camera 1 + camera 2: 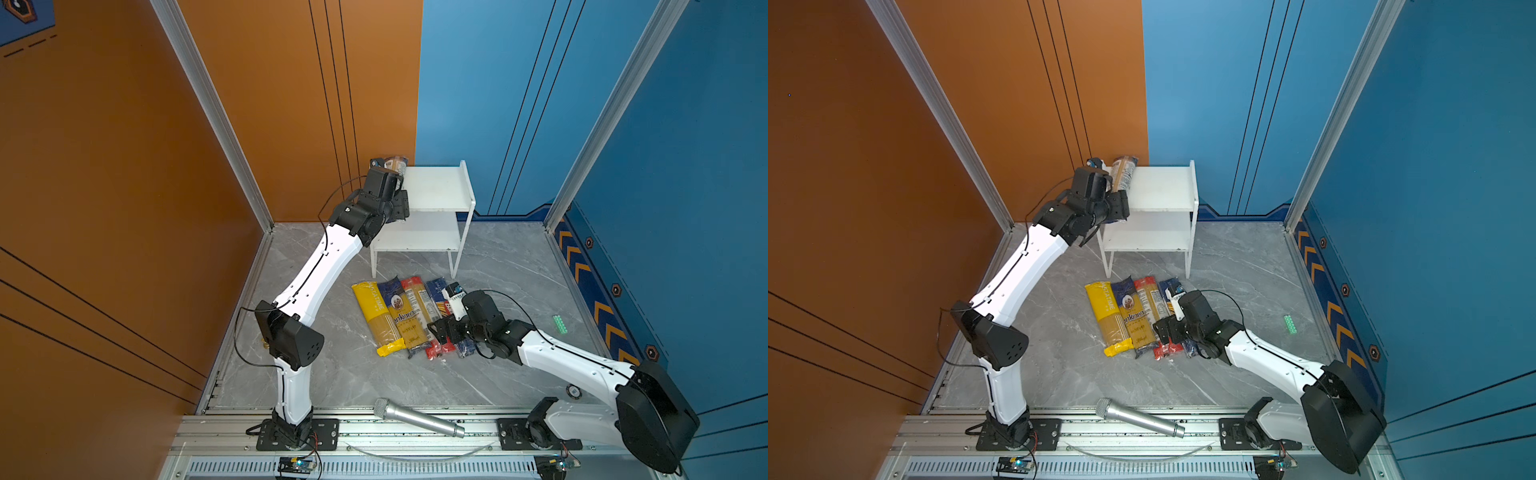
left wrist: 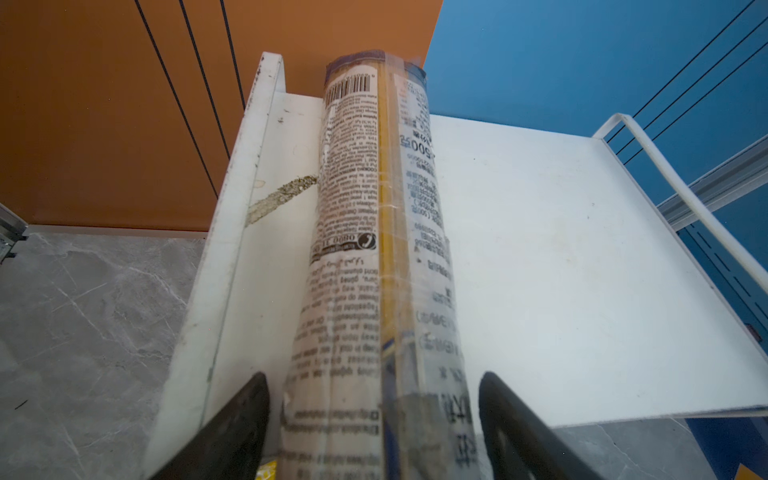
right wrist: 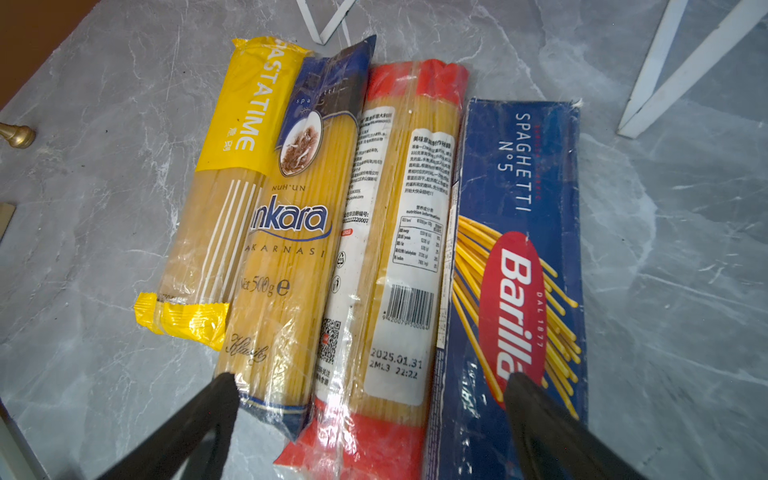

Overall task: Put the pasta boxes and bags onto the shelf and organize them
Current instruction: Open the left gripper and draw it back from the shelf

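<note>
Grey marbled table [image 1: 498, 257] sits between an orange wall [image 1: 124, 166] and a blue wall [image 1: 478, 104], with the white shelf [image 1: 436, 187] at its far side. In both top views the left arm's wrist covers most of the clear pack [image 1: 397, 164]. Only its far end shows, at the shelf's far left corner. The left wrist view shows more: the pack lies flat on the top board, lengthwise beside the left side wall, its near end cut off by the frame edge. The left tool [image 2: 374, 376] is spread open around that near part. One of its dark fingers [image 2: 232, 428] stands on each side with a thin gap to the wrapper, so it grips nothing.

Four packs lie side by side on the table in front of the shelf: yellow pack [image 3: 224, 187], Ankara pack [image 3: 291, 232], red-ended pack [image 3: 399, 232] and Barilla box [image 3: 519, 208]. In the top views the right arm hides part of the last two. The right tool [image 3: 370, 376] hangs over them, jaws wide apart, holding nothing; its tips do not touch the packs. A silver microphone [image 1: 417, 417] lies at the table's near edge.
</note>
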### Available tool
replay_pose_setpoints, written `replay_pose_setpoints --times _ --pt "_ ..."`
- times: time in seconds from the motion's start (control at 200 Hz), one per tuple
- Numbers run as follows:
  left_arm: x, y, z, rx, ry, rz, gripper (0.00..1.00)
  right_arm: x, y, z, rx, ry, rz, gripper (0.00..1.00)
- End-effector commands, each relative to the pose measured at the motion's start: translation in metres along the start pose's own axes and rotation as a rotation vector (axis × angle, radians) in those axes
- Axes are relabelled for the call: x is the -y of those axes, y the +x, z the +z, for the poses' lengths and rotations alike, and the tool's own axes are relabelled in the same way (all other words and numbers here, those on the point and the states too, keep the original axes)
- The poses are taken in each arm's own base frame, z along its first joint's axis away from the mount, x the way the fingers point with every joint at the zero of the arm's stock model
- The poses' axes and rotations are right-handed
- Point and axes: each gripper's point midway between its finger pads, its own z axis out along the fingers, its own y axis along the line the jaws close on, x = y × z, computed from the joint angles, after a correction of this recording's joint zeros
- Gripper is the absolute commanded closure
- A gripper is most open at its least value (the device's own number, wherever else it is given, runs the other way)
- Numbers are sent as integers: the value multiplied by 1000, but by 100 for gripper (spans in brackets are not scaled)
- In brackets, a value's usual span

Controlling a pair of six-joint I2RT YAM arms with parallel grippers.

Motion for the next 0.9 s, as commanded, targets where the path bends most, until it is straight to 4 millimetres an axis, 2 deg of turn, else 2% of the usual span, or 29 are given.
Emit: replay_pose_setpoints --times 0.0,0.516,0.721,0.896 --pt "3 -3 -2 8 0 0 2 -2 -2 -2 9 -19 15 3" --pt "34 -42 -61 104 163 -10 2 -5 -8 -4 14 -32 10 2" --pt "26 -52 -95 151 156 15 2 -10 -14 -4 13 -51 8 2" --pt "10 -46 -124 163 147 37 2 -16 -24 -4 31 -73 11 2"
